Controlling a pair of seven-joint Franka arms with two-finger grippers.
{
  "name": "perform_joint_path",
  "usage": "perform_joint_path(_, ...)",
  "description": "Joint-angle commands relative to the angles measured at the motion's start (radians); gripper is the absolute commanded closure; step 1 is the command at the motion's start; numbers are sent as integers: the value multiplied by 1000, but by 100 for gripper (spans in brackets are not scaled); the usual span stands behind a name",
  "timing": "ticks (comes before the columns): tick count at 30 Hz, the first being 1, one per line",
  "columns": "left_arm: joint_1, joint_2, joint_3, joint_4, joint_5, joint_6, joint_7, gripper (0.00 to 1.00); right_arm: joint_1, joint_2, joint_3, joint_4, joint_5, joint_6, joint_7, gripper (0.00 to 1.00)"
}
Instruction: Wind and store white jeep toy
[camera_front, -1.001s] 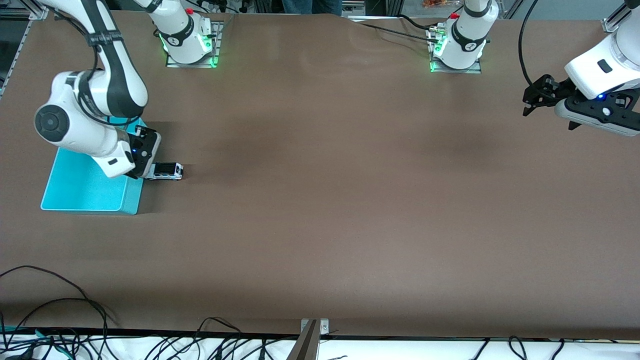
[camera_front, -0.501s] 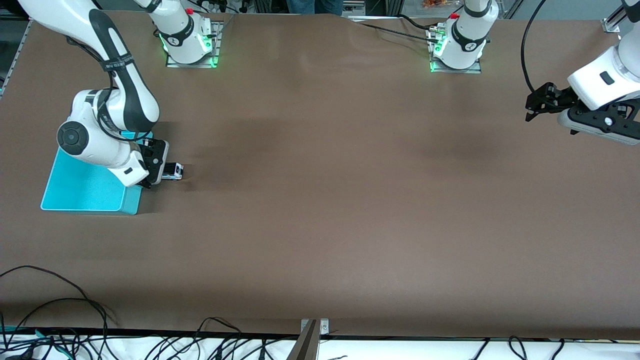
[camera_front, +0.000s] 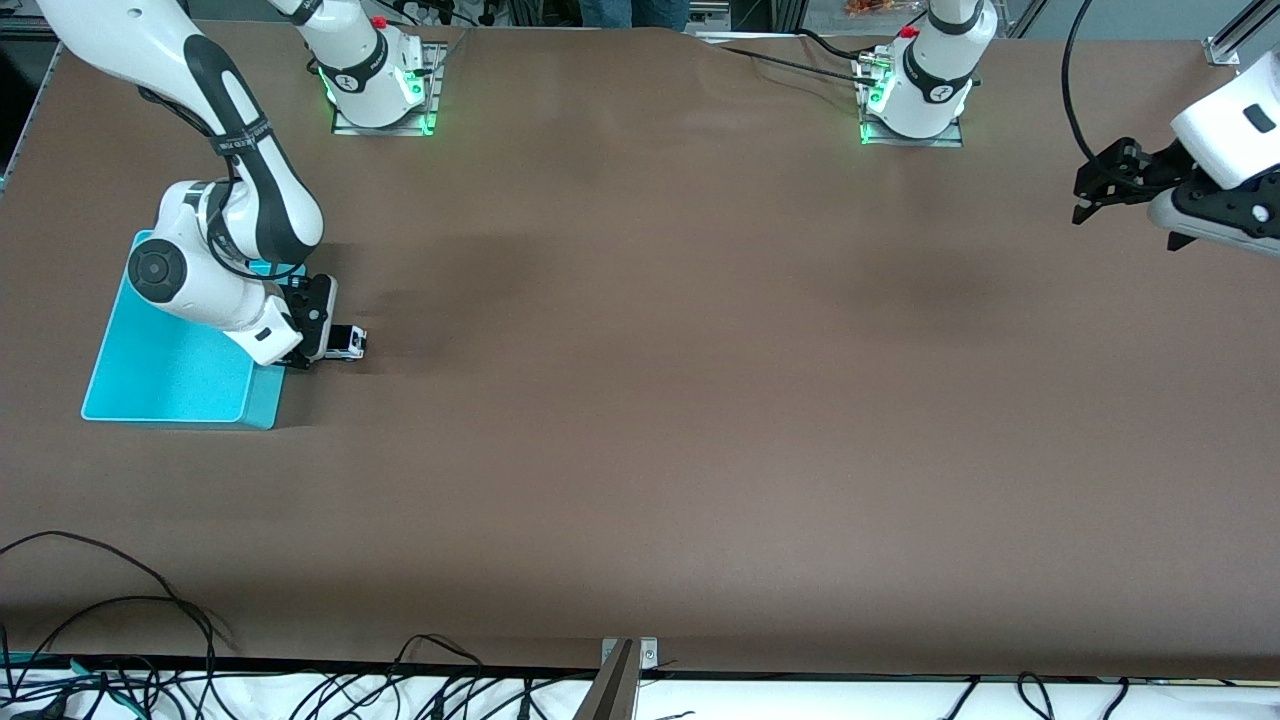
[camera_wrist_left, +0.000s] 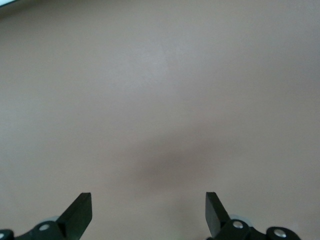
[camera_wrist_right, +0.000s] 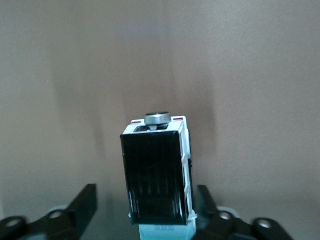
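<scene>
The white jeep toy (camera_front: 350, 342) stands on the brown table right beside the turquoise bin (camera_front: 160, 385), on the side toward the left arm's end. My right gripper (camera_front: 330, 346) is down over it and open. In the right wrist view the jeep's (camera_wrist_right: 156, 170) black roof fills the gap of the right gripper (camera_wrist_right: 146, 194). One finger (camera_wrist_right: 86, 197) stands off from the jeep, and the other finger (camera_wrist_right: 206, 197) is close against its side. My left gripper (camera_front: 1086, 196) hangs open over bare table at the left arm's end, and the left gripper (camera_wrist_left: 147, 202) holds nothing.
Both arm bases (camera_front: 378, 80) (camera_front: 915, 90) stand along the table's edge farthest from the front camera. Loose black cables (camera_front: 120, 620) and a metal bracket (camera_front: 625, 665) lie along the edge nearest that camera. The right arm's elbow hangs over the bin.
The right gripper has come down over the jeep, hiding most of it, and its fingers have drawn closer. The left arm has barely moved. The jeep has not moved.
</scene>
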Motion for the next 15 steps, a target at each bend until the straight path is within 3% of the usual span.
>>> perform_joint_path(1, -6, 31, 1, 25, -33, -11, 7, 0, -4, -11, 2, -16, 21, 17, -34, 49)
perform_joint_path(6, -5, 33, 1, 25, -35, 3, 7, 0, -4, -11, 3, -14, 21, 14, -34, 66)
perform_joint_path(15, -9, 36, -2, 25, -30, 3, 6, 0, -1, -27, 16, 4, 21, -10, -20, 74)
